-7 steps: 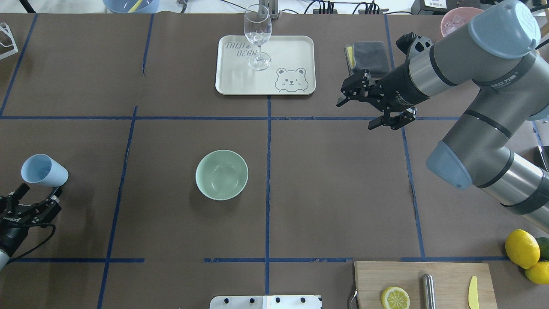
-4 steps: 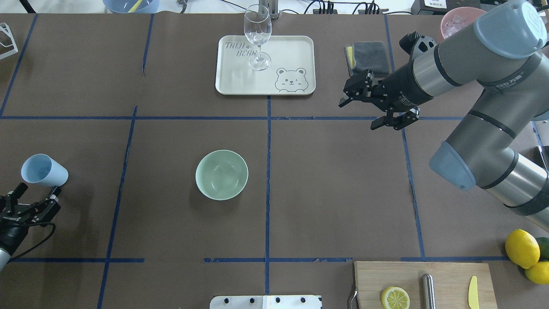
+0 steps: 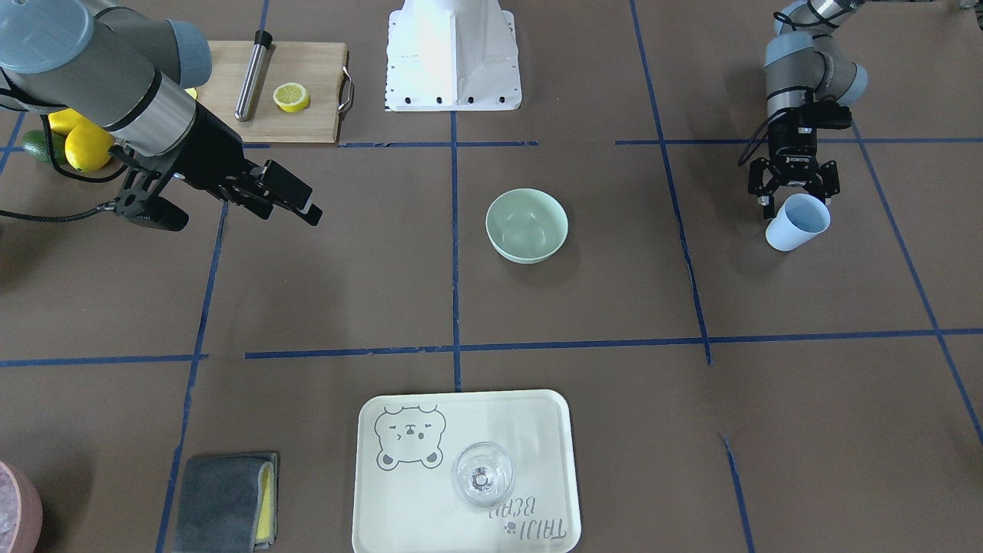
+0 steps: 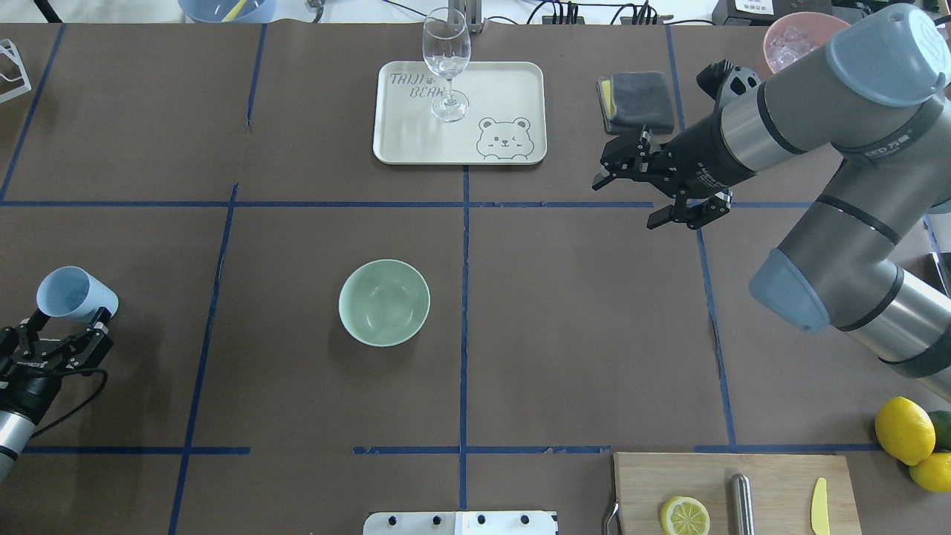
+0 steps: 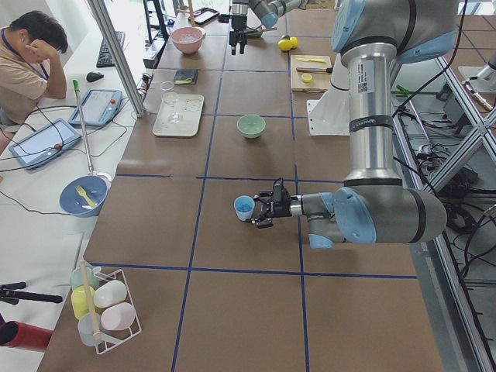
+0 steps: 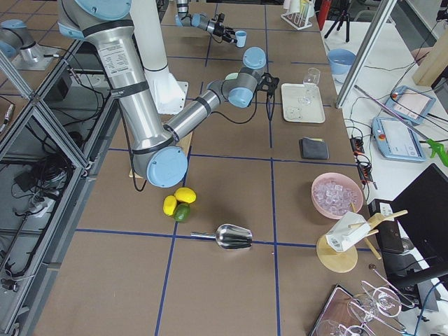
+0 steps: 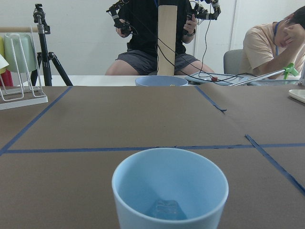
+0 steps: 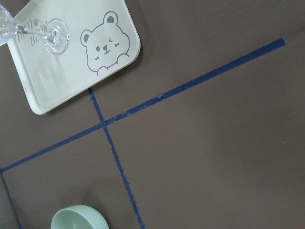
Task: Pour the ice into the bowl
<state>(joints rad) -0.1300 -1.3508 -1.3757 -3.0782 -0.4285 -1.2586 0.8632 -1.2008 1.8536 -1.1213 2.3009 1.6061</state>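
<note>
The ice [image 7: 164, 210] is a small heap of clear cubes at the bottom of a pale blue cup [image 4: 76, 295] that stands at the table's left edge. My left gripper [image 4: 67, 321] is open, with its fingers just in front of and on either side of the cup's base; I cannot tell if they touch it. The cup also shows in the front view [image 3: 797, 221] and fills the left wrist view [image 7: 169, 188]. The mint-green bowl [image 4: 384, 302] stands empty near the table's middle. My right gripper [image 4: 625, 200] is open and empty, held above the table far right of the bowl.
A cream tray [image 4: 513, 89] with a wine glass [image 4: 446, 63] is at the back centre. A grey cloth [image 4: 637, 100] and a pink container [image 4: 791, 37] are at the back right. A cutting board [image 4: 773, 475] with a lemon slice [image 4: 684, 516] and whole lemons [image 4: 904, 429] are at the front right.
My left gripper has moved slightly forward at the blue cup, and its open fingers still flank the cup's base. My right gripper has drifted slightly to the right.
</note>
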